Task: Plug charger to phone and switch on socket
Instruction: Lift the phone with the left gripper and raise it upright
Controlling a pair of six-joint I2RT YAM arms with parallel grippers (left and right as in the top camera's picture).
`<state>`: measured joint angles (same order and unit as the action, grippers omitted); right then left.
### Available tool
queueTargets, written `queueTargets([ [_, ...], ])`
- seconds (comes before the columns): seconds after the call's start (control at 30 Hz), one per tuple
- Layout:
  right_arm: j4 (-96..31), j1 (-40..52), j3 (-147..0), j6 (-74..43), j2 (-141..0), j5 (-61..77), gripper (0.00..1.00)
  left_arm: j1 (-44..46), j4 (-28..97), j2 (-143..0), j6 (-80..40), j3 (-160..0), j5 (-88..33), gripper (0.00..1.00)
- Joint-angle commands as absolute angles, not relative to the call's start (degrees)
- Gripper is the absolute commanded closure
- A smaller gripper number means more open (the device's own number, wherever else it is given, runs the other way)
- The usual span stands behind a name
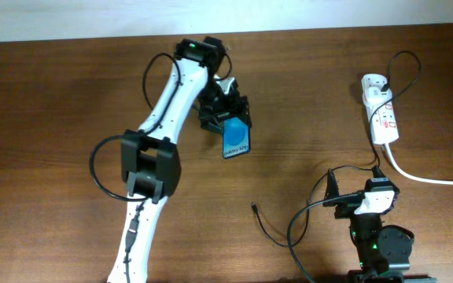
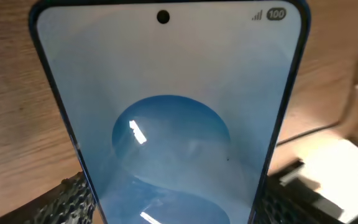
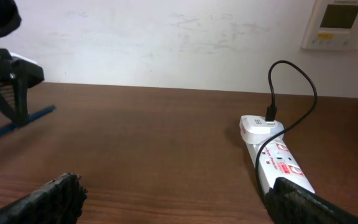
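The phone (image 1: pixel 237 139), with its blue screen lit, is held tilted by my left gripper (image 1: pixel 225 112) near the table's middle back. It fills the left wrist view (image 2: pixel 166 93) between the two fingers (image 2: pixel 173 208). The white socket (image 1: pixel 383 114) lies at the back right, with the white plug (image 1: pixel 372 82) at its far end. The charger cable (image 1: pixel 405 63) loops from that plug. Its black connector tip (image 1: pixel 255 207) lies loose on the table, front centre. My right gripper (image 1: pixel 362 203) is open and empty, short of the socket (image 3: pixel 277 160); its fingers (image 3: pixel 185 205) spread wide.
The socket's thick white cord (image 1: pixel 431 179) runs off to the right edge. Black robot cables (image 1: pixel 309 212) loop beside the right arm's base. The left arm (image 1: pixel 160 118) stretches diagonally across the left half of the wooden table (image 1: pixel 53 118). A white wall (image 3: pixel 166 37) stands behind.
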<state>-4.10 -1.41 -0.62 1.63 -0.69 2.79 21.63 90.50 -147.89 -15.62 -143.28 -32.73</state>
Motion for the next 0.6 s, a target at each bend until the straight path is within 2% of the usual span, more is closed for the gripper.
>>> queueTargets([
  [0.0, -4.47, -1.52, -0.32, 1.23, -0.32, 2.48, 0.02, 17.67, 91.26, -148.49, -15.75, -144.92, -47.13, 0.19],
  [0.23, -4.45, -1.52, -0.32, 1.23, -0.32, 2.48, 0.02, 10.63, 92.31, -148.49, -15.75, -144.92, -72.51, 0.18],
  [0.5, -4.45, -1.52, -0.32, 1.23, -0.32, 2.48, 0.02, 6.68, 92.86, -148.49, -15.7, -144.92, -84.2, 0.18],
  [0.57, -4.45, -1.52, -0.32, 1.23, -0.32, 2.48, 0.02, 6.26, 95.15, -148.49, -11.81, -144.92, -88.55, 0.18],
])
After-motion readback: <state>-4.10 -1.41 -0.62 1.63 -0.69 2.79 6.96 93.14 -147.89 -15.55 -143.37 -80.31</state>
